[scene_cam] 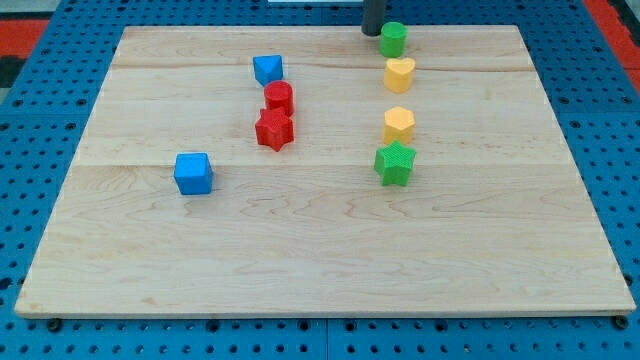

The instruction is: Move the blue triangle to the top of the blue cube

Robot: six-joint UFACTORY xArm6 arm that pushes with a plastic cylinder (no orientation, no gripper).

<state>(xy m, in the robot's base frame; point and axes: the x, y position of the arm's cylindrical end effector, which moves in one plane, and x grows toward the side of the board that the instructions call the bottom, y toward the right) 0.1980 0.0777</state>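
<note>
The blue triangle [267, 69] lies near the board's top, left of centre. The blue cube [193, 173] sits lower down on the view's left, well apart from it. The dark rod comes down at the view's top edge, and my tip [372, 32] is just left of the green cylinder [393, 39], far to the right of the blue triangle.
A red cylinder [279, 98] and a red star [274, 130] stand just below the blue triangle. A yellow heart [399, 74], a yellow hexagon [399, 125] and a green star [394, 163] line up below the green cylinder. The wooden board [320, 260] lies on a blue pegboard.
</note>
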